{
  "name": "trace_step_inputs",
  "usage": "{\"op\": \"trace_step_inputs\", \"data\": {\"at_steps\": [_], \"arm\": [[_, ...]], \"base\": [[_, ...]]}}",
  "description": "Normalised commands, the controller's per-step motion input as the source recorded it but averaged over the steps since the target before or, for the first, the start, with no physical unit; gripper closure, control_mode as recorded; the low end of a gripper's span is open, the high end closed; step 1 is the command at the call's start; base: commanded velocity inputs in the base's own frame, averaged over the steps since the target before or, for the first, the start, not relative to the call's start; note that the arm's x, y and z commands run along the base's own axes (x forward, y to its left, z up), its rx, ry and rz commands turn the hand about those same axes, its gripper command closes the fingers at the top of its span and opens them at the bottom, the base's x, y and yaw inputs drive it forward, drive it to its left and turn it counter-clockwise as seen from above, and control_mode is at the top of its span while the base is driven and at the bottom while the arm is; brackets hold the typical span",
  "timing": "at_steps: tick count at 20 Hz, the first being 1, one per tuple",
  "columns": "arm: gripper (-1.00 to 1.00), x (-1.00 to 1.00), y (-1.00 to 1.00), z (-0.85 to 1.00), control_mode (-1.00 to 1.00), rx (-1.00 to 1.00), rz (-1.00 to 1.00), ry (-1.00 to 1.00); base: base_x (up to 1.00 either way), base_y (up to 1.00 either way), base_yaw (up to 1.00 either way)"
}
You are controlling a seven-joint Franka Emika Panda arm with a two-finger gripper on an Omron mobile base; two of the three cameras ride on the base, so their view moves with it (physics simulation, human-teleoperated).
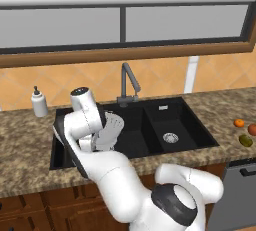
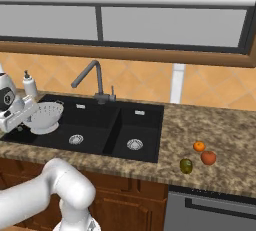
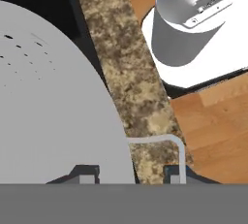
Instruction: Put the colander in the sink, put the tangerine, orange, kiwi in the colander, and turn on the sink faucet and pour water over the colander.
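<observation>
The white-grey perforated colander (image 1: 112, 127) (image 2: 46, 116) (image 3: 48, 97) hangs tilted over the wide left basin of the black sink (image 1: 150, 125) (image 2: 95, 125). My gripper (image 2: 21, 117) (image 3: 131, 175) is shut on its rim beside the thin side handle (image 3: 169, 139). The dark faucet (image 1: 128, 82) (image 2: 92, 77) stands behind the sink, its spout pointing toward the left basin; no water is in view. On the counter right of the sink lie the tangerine (image 1: 239, 123) (image 2: 199, 146), the orange (image 1: 253, 129) (image 2: 208, 157) and the green kiwi (image 1: 245, 140) (image 2: 186, 165).
A white soap dispenser (image 1: 39, 102) (image 2: 29, 84) stands on the counter at the sink's back left corner. A dishwasher front (image 2: 215, 210) sits under the counter to the right. The window ledge runs above the tiled wall.
</observation>
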Motion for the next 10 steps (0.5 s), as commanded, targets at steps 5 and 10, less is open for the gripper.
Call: {"op": "trace_step_inputs", "data": {"at_steps": [5,10], "arm": [[1.00,0.45,-0.27,-0.33,-1.00,0.00,-0.20,-0.03],[1.00,0.39,-0.15,-0.36,-1.00,0.00,-0.17,0.00]], "base": [[0.00,0.00,0.00],[0.00,0.00,0.00]]}}
